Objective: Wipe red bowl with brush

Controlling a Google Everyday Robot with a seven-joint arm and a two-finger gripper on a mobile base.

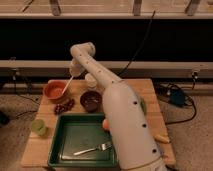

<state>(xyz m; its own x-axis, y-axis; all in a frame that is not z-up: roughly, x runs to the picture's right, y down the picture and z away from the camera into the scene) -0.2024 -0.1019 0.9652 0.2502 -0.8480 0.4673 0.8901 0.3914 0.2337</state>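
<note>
The red bowl (54,91) sits at the back left of the wooden table (35,145). The thin pale brush (68,85) slants down from the gripper (75,70) with its lower end inside the bowl. The gripper is at the end of my white arm (117,107), above and to the right of the bowl, and holds the brush's upper end.
A dark brown bowl (91,100) stands right of the red bowl, with dark grapes (64,106) in front. A green tray (82,135) holds a silver fork (92,148). A small green cup (38,126) is at the left, a white cup (91,80) at the back.
</note>
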